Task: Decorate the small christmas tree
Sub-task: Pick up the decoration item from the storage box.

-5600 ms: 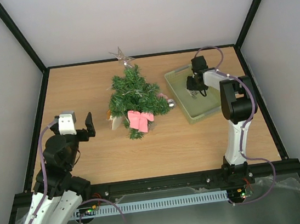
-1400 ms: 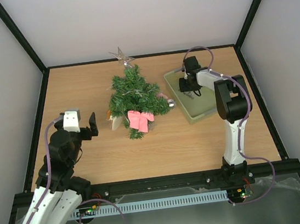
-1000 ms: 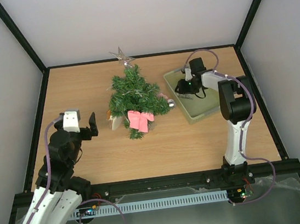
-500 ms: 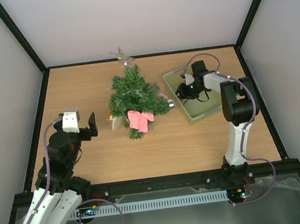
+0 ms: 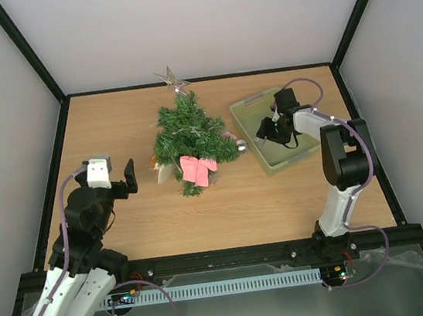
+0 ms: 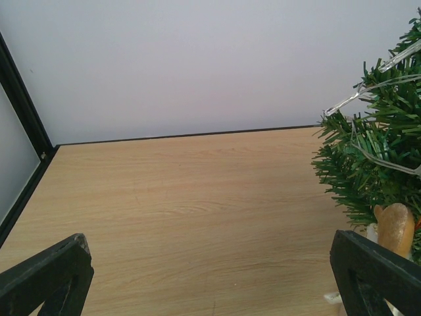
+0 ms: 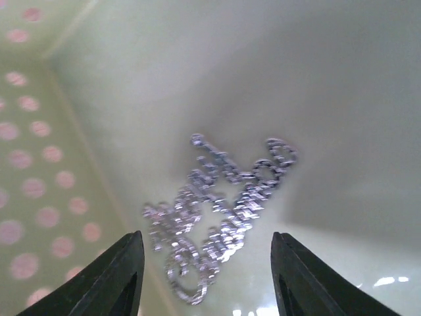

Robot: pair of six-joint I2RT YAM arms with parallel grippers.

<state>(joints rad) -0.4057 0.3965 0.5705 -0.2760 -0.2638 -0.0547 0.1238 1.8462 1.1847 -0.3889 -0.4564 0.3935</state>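
Note:
The small christmas tree stands mid-table with a silver star on top and a pink bow low on its front. A silver ball hangs at its right edge. My right gripper reaches down into the pale green basket. In the right wrist view a glittery silver script ornament lies on the basket floor. My right gripper is open, with a finger on either side of the ornament's near end. My left gripper is open left of the tree, holding nothing.
In the left wrist view, tree branches with a clear light string and a tan ornament fill the right edge. The basket's inner wall has pink dots. Black frame posts and grey walls surround the table.
My right wrist has swung around inside the basket and its elbow has moved right; its jaws narrowed, then widened again. The left arm and the tree have not moved.

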